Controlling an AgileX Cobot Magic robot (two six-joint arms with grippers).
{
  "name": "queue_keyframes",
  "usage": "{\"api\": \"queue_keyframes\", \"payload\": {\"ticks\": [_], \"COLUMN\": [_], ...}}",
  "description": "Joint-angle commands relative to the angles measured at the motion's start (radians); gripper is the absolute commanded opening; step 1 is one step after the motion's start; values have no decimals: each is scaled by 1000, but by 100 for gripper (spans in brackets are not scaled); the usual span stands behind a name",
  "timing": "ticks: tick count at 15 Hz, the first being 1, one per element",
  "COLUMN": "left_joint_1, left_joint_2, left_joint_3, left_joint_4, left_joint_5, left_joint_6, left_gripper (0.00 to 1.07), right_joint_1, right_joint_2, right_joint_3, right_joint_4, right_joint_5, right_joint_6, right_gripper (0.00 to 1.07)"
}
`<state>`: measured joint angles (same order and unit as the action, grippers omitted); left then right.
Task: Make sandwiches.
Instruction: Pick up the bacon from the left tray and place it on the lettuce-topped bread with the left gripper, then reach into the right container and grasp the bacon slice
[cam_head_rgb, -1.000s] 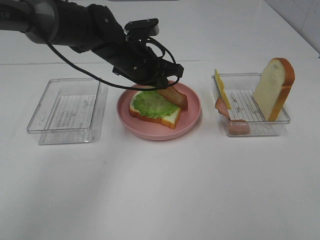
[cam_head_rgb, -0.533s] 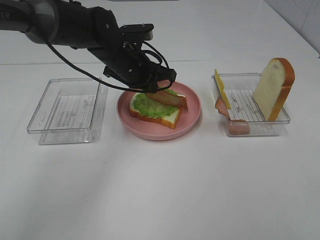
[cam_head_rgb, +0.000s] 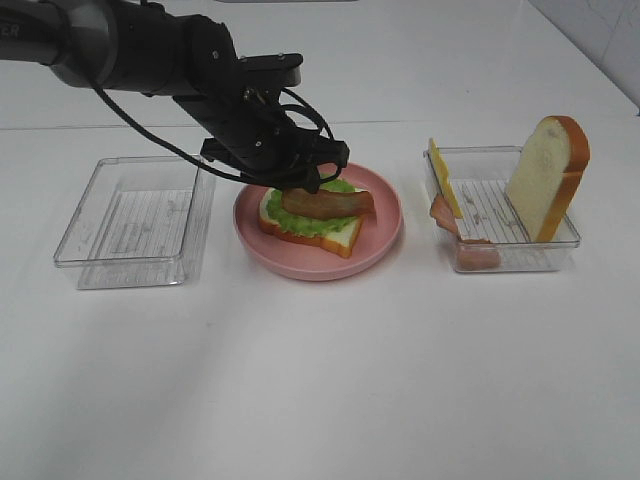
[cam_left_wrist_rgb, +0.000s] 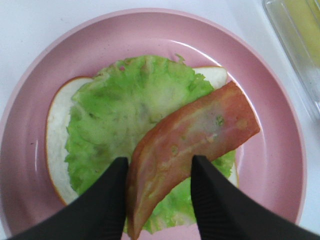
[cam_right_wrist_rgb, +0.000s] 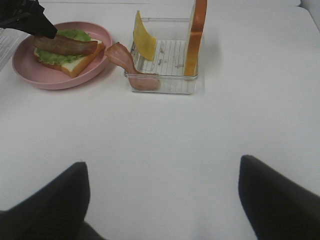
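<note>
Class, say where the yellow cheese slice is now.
In the high view, right side: the cheese slice leans in the clear tray, on its wall nearest the pink plate, opposite the upright bread slice.

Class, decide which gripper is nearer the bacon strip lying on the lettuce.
Left. The left gripper grips one end of the bacon strip; the right gripper hangs far off, with the clear tray between.

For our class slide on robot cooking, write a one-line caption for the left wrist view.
Left gripper holding a bacon strip over lettuce and bread on a pink plate.
</note>
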<state>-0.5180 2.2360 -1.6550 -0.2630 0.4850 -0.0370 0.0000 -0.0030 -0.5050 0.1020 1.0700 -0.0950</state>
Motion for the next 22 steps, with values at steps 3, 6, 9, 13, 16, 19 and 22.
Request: {"api": "queue_keyframes", "payload": {"ticks": [3, 6, 9, 13, 16, 19, 22], "left_joint_1": [10, 51, 70, 94, 109, 109, 108], "left_joint_2": [-5, -22, -64, -191, -273, -333, -427], "left_joint_3": [-8, -8, -8, -8, -8, -8, -5], "left_joint_4": [98, 187, 192, 219, 293, 367, 381], "left_joint_5": [0, 31, 66, 271, 456, 592, 714], "left_joint_6": [-61, -163, -163, -163, -137, -133, -138], "left_gripper": [43, 54, 69, 72, 72, 72, 72], "right_joint_1": [1, 1, 1, 1, 1, 1, 1], "right_joint_2": [-15, -15, -15, -15, -15, -15, -15], "right_joint_3": [2, 2, 2, 2, 2, 2, 2], "right_joint_4": [0, 0, 0, 0, 0, 0, 0], "right_joint_5": [-9, -9, -9, -9, -9, -9, -9], "right_joint_6": [-5, -5, -5, -5, -5, -5, -5], "right_gripper": [78, 78, 78, 78, 78, 78, 78]}}
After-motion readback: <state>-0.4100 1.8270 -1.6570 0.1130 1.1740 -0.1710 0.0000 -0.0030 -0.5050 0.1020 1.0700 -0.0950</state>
